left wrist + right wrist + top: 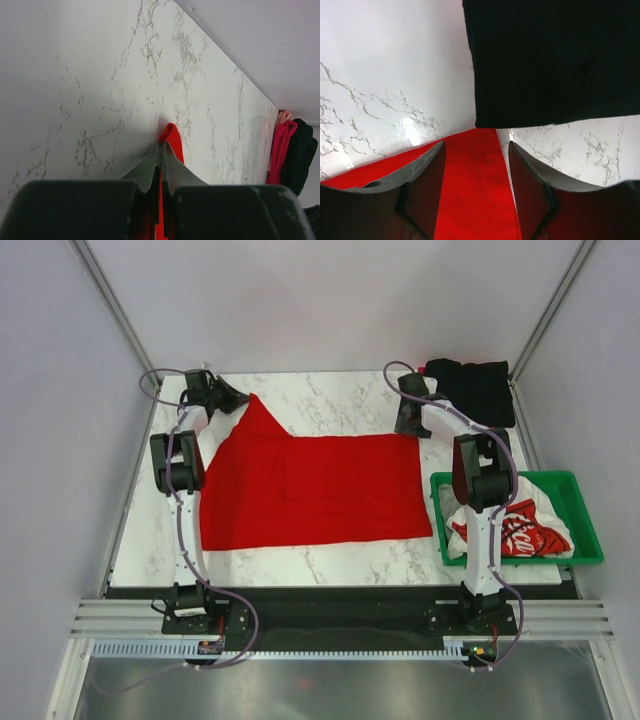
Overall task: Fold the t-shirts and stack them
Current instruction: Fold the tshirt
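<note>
1. Spreading over the white marble-pattern table [330, 565], just beyond the two arm bases, the plain bright red cloth t-shirt [310, 490] lies mostly flat. Its near hem stops short of the near table edge.
2. Right of it, on the near side, is a green plastic crate [590, 530]. It holds a crumpled white t-shirt with a red printed graphic [505, 530].
3. The far left corner of the red shirt is drawn up into a peak at the left gripper [161, 170]. The wrist view shows the jaws closed tight on a thin fold of red cloth, with a small loop poking out past the tips.
4. At the far right corner, the right gripper [475, 150] sits low over the shirt. Its jaws are well apart with red cloth lying between the fingers, unpinched; nothing is gripped.
5. Just beyond it, a folded black cloth t-shirt [475, 390] sits at the far right of the table. Its edge meets the red corner in the wrist view; contact cannot be told.
6. The left wrist view shows a magenta-pink cloth t-shirt [279, 150] beside the black one.
</note>
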